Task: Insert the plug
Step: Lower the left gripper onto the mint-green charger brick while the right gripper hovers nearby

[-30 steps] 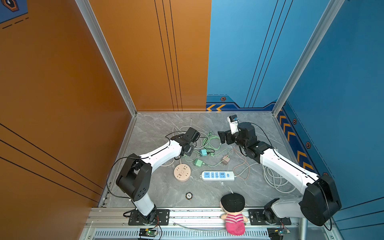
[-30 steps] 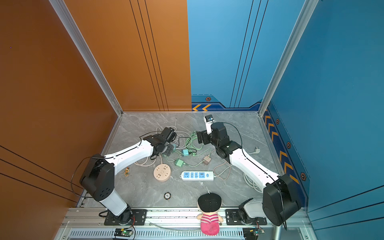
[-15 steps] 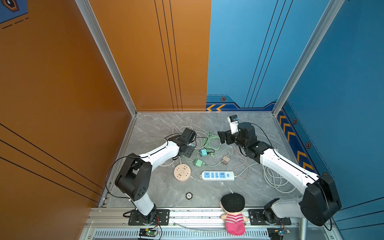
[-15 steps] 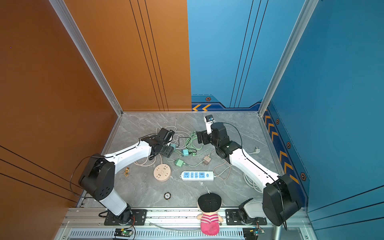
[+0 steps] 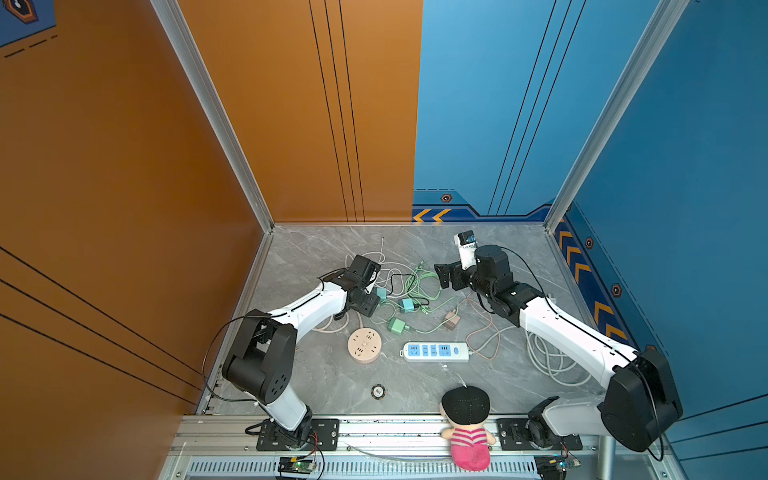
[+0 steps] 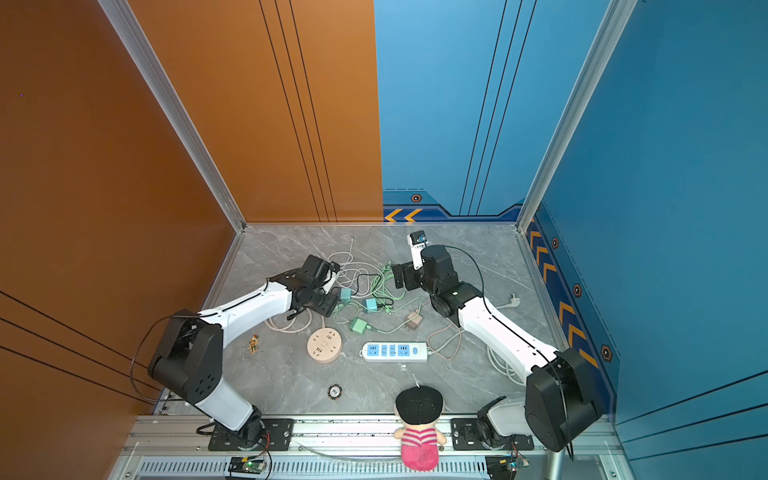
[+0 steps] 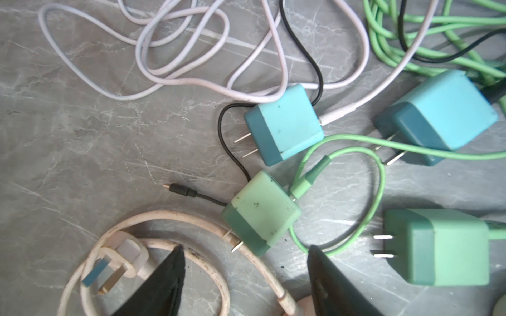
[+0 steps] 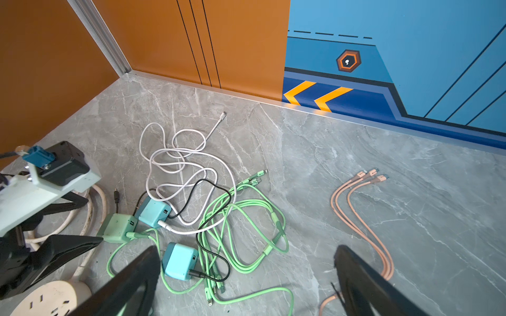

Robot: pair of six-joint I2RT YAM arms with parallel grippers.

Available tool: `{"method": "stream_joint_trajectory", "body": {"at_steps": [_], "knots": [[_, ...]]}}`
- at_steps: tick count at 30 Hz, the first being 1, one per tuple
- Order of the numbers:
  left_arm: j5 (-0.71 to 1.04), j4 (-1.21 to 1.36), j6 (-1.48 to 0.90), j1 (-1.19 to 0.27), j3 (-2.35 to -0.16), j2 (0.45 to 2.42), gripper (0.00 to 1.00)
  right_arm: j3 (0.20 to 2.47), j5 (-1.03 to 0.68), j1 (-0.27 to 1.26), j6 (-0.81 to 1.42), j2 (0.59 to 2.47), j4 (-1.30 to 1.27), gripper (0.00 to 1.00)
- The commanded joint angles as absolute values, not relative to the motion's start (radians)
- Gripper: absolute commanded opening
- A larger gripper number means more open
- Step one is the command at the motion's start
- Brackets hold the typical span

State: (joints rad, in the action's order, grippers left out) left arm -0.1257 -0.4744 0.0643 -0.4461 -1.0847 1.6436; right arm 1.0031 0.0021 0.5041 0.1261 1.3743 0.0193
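Observation:
Several plug-in chargers lie in a tangle of cables. My left gripper (image 7: 245, 249) is open, low over the table, its fingertips either side of a beige cable. Just ahead of them lies a light green charger (image 7: 260, 213) with its two prongs on that cable. Two blue chargers (image 7: 284, 128) (image 7: 438, 115) and a darker green charger (image 7: 443, 246) lie beyond and beside it. The white and blue power strip (image 5: 434, 351) and the round beige socket (image 5: 364, 345) sit nearer the front. My right gripper (image 5: 442, 276) hangs open above the green cables (image 8: 246, 219), holding nothing.
A white three-pin plug (image 7: 117, 257) lies by the left fingers. A pink charger (image 5: 452, 322) and pink cables (image 8: 364, 202) lie at the right, with a grey cable coil (image 5: 552, 357) under the right arm. A doll (image 5: 465, 415), a small disc (image 5: 377, 391) and a figurine (image 6: 253, 344) stand near the front.
My left gripper has moved down a little over the chargers and its jaws have narrowed somewhat. The right arm has not moved.

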Motion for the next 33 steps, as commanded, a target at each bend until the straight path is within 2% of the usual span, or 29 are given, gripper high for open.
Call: {"method": "stream_joint_trajectory", "body": {"at_steps": [1, 8, 12, 16, 23, 27, 30, 33], "knots": [[-0.088, -0.478, 0.077, -0.449, -1.105, 1.69, 0.71, 1.022, -0.014, 0.514, 0.166, 1.397, 0.034, 1.0], [-0.097, -0.469, 0.089, -0.463, -1.099, 1.728, 0.7, 1.037, -0.032, 0.525, 0.187, 1.431, 0.035, 1.0], [-0.089, -0.437, 0.092, -0.464, -1.101, 1.751, 0.68, 1.06, -0.036, 0.53, 0.192, 1.456, 0.041, 1.0], [-0.089, -0.44, 0.102, -0.463, -1.118, 1.78, 0.62, 1.082, -0.044, 0.541, 0.194, 1.475, 0.051, 1.0], [-0.049, -0.445, 0.124, -0.465, -1.114, 1.771, 0.62, 1.088, -0.041, 0.559, 0.196, 1.495, 0.055, 1.0], [-0.066, -0.461, 0.127, -0.477, -1.126, 1.79, 0.58, 1.092, -0.039, 0.566, 0.198, 1.502, 0.063, 1.0], [-0.064, -0.471, 0.129, -0.488, -1.137, 1.795, 0.5, 1.096, -0.037, 0.569, 0.196, 1.504, 0.067, 1.0], [-0.051, -0.498, 0.129, -0.494, -1.154, 1.795, 0.49, 1.097, -0.036, 0.57, 0.195, 1.503, 0.069, 1.0]]}}
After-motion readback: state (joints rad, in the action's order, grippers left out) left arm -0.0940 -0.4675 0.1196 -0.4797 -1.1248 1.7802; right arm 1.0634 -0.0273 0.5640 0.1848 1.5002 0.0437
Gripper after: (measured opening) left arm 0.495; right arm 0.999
